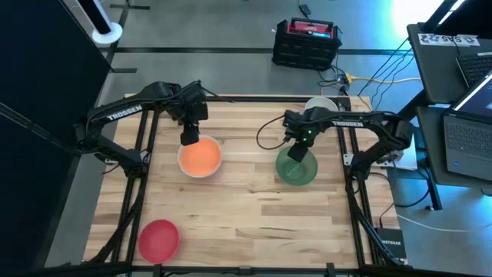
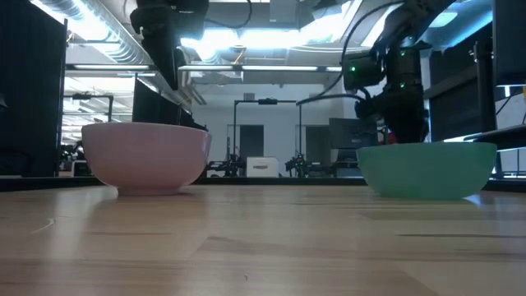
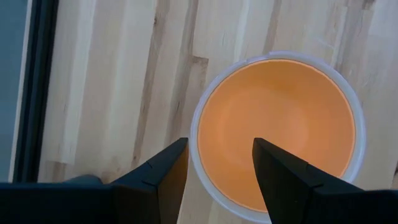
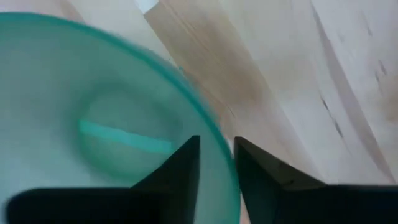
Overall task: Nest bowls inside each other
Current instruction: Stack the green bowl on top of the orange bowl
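Pale wood planks of the table (image 1: pixel 254 215) carry my green bowl (image 1: pixel 297 168), smooth and translucent. My right gripper (image 4: pixel 216 163) pinches its rim. Well beside it sits the orange bowl (image 1: pixel 201 158) nested in white, under my left gripper (image 3: pixel 219 163), jaws apart.

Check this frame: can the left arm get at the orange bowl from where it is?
Probably yes. The left gripper hangs over the far rim of the orange bowl, fingers open on either side of that rim, and nothing lies between them. The right gripper is busy at the green bowl.
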`<state>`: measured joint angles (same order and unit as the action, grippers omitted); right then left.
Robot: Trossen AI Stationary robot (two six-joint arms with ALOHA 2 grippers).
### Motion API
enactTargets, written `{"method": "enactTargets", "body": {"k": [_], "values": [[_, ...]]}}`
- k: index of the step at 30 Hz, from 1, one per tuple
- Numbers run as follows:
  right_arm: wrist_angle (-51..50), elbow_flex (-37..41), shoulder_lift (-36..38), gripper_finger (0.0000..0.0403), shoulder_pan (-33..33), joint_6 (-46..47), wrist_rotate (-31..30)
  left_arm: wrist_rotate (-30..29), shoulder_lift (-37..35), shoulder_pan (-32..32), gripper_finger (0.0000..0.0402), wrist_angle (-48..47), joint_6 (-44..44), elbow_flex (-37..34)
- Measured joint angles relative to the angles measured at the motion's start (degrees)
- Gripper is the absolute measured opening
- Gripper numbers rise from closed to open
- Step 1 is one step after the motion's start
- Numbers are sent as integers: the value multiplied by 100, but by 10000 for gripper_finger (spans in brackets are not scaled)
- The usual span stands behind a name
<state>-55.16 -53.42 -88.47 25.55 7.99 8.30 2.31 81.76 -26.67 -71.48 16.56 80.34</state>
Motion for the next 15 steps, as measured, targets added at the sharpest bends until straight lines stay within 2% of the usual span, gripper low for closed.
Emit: {"method": "enactTargets", "body": {"k": [4,9,11,15], "values": [[117,1,-179,9,-2,18,69,0,0,-1,164,9,37,0],[32,-135,6,1,-81,160,314,0,0,-1,164,7,39,0],[130,-417,133,1,-178,265,597,0,0,-1,164,-21,38,0],[609,-1227,105,0,-444,476,768,0,0,0,164,-336,36,0]]}}
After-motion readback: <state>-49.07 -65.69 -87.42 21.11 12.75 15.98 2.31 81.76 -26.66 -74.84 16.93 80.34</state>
